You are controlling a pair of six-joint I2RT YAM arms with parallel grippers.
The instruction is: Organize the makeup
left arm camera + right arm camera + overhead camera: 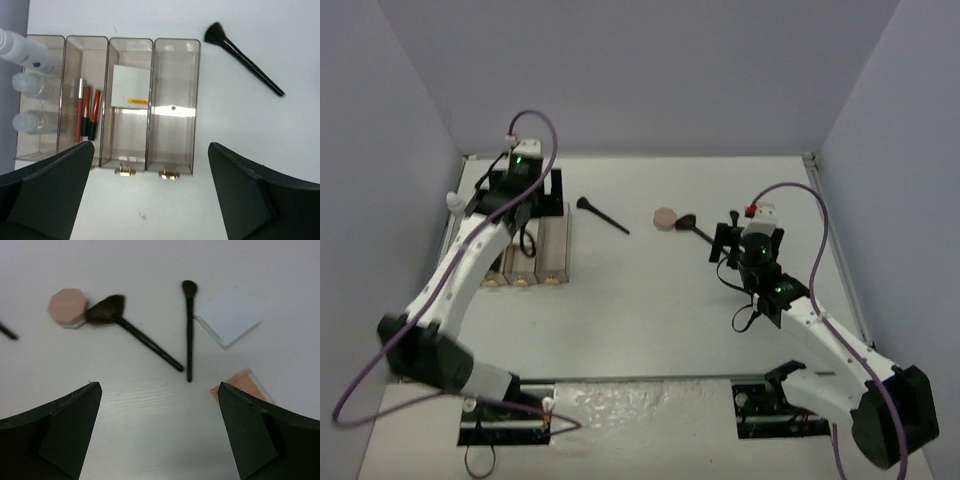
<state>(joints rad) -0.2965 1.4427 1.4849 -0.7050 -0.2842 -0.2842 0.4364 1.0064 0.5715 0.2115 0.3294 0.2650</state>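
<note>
Makeup about half sorted; left gripper point(150, 145) and right gripper point(158, 385) gape wide, holding nothing.
Bottles point(31, 85), pencils point(87, 110) and a white pad point(130, 85) lie in the clear bins point(172, 75), one bin empty. An angled brush point(245, 60), two brushes point(145, 340), pink compact point(67, 306), white square point(230, 317) and tan palette point(240, 382) remain loose on the table point(650, 320).

Red pencils point(89, 111) in bin point(86, 50), brushes point(145, 340), pink compact point(67, 306) loose
</note>
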